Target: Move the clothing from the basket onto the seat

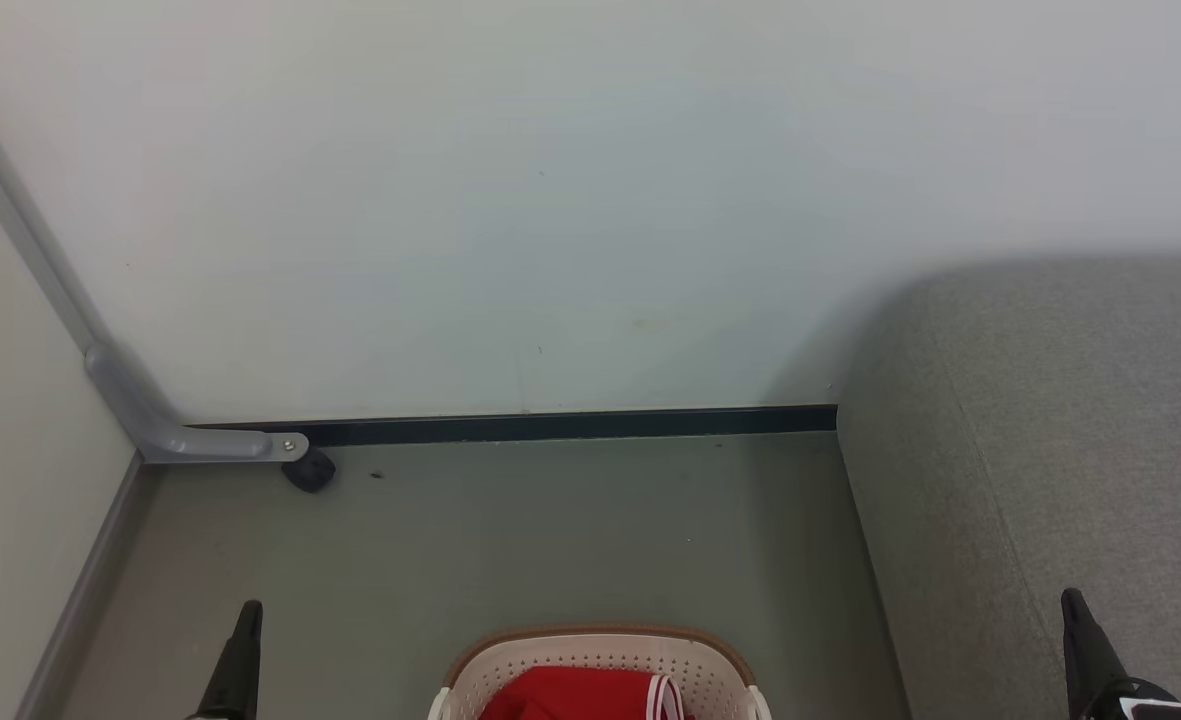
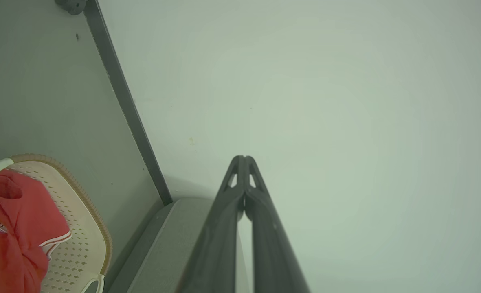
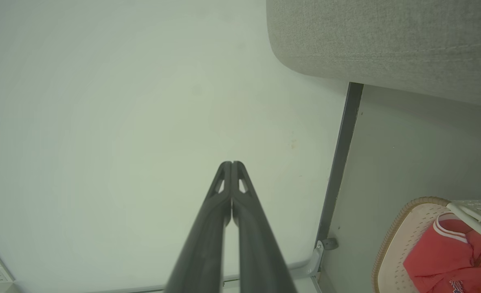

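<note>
My left gripper point(image 1: 252, 608) and right gripper point(image 1: 1071, 598) are clenched, empty. The clothing point(image 1: 570, 695) in the basket point(image 1: 600, 655) at six o'clock looks soft and light; I'd pinch a bunched fold.

The scene is seen from above by the head camera, which is tilted forward and down toward the wall point(image 1: 550, 200) and the floor point(image 1: 550, 530). The basket point(image 1: 600, 655) is cut by the bottom edge of that view, quite near. Each wrist camera is aimed along its own gripper, the left gripper point(image 2: 243, 157) and the right gripper point(image 3: 231, 162), at the wall, and its picture is rolled sideways. The basket, the dark skirting strip point(image 1: 550, 425) and a corner of the seat point(image 1: 1050, 450) are shared by all three views.
</note>
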`<state>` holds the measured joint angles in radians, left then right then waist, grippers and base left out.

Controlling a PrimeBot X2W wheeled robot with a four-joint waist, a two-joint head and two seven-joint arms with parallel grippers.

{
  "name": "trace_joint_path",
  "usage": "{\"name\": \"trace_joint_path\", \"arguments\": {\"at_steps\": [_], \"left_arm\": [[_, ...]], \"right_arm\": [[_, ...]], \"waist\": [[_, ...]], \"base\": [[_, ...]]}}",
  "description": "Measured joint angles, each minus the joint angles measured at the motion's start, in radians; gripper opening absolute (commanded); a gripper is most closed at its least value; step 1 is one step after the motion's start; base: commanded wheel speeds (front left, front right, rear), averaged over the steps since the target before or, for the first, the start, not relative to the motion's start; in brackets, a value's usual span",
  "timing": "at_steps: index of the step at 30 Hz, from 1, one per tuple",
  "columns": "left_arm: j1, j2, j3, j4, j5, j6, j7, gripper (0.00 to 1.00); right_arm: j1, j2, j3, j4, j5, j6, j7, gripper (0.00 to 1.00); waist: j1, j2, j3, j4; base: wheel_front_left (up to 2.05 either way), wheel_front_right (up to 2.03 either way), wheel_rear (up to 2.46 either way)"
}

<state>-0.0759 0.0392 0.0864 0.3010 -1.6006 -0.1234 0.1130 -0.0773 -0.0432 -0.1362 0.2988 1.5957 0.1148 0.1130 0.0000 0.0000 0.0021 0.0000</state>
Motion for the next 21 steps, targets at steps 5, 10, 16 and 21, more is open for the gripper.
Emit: {"name": "trace_joint_path", "arguments": {"at_steps": [5,10,16,21], "left_arm": [[0.0,0.0,0.0,0.0,0.0,0.0,0.0,0.0],[0.0,0.0,0.0,0.0,0.0,0.0,0.0,0.0],[0.0,0.0,0.0,0.0,0.0,0.0,0.0,0.0],[0.0,0.0,0.0,0.0,0.0,0.0,0.0,0.0]], "right_arm": [[0.0,0.0,0.0,0.0,0.0,0.0,0.0,0.0],[0.0,0.0,0.0,0.0,0.0,0.0,0.0,0.0],[0.0,0.0,0.0,0.0,0.0,0.0,0.0,0.0],[0.0,0.0,0.0,0.0,0.0,0.0,0.0,0.0]], "waist": [[0.0,0.0,0.0,0.0],[0.0,0.0,0.0,0.0],[0.0,0.0,0.0,0.0],[0.0,0.0,0.0,0.0]], "base": [[0.0,0.0,0.0],[0.0,0.0,0.0],[0.0,0.0,0.0],[0.0,0.0,0.0]]}}
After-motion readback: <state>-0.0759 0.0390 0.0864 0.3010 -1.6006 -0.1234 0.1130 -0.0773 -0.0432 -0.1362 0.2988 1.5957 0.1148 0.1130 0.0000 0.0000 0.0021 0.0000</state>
